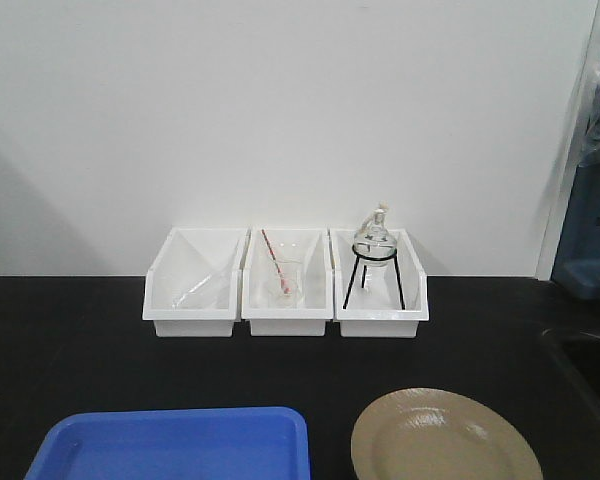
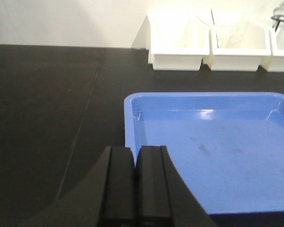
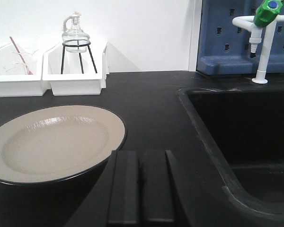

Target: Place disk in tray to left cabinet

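Exterior front-facing view shows the black counter [image 1: 80, 340] carrying the blue tray [image 1: 170, 412] at its near edge toward the left and the disk [image 1: 445, 440] at the near edge toward the right, the two apart. The left cabinet is in no view. The sink [image 3: 246, 142] opens near the disk's right, so a sideways nudge could, I judge, send it in. Flat and glossy, the disk offers only a thin rim and may slip. The left gripper [image 2: 135, 184], at the tray's near-left corner, and the right gripper [image 3: 141, 189], at the disk's near edge, are both clenched on nothing.
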{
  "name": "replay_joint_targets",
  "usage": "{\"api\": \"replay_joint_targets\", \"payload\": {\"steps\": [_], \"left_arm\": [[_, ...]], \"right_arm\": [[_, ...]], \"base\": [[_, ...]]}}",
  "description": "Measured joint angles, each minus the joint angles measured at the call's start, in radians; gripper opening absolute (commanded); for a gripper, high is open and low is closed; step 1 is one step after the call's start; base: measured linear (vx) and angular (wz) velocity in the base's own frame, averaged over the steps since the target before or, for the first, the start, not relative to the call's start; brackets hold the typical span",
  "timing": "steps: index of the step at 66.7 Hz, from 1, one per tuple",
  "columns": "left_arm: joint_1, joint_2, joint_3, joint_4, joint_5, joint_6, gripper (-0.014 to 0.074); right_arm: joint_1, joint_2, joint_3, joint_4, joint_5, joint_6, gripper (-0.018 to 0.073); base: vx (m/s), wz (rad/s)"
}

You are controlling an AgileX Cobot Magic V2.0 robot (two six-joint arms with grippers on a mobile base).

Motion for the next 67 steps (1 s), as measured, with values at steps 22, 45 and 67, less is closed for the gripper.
{"api": "replay_joint_targets", "payload": {"steps": [22, 45, 67], "left_arm": [[0.000, 0.000, 0.000, -0.002, -0.332, -0.030, -0.0006], [0.000, 0.081, -0.241, -0.005, -0.189, -0.061, -0.0006], [0.000, 0.334, -0.366, -0.007, -0.002, -0.040, 0.0025]], "right_arm": [[0.000, 0.000, 0.000, 0.043, -0.152, 0.041, -0.0005], [0.000, 0.116, -0.283, 0.078, 0.037, 0.078, -0.0005], [0.000, 0.427, -0.379, 0.060, 0.161, 0.077, 0.0049]], "base": [[0.00, 0.00], [0.00, 0.00], [0.00, 0.00]]}}
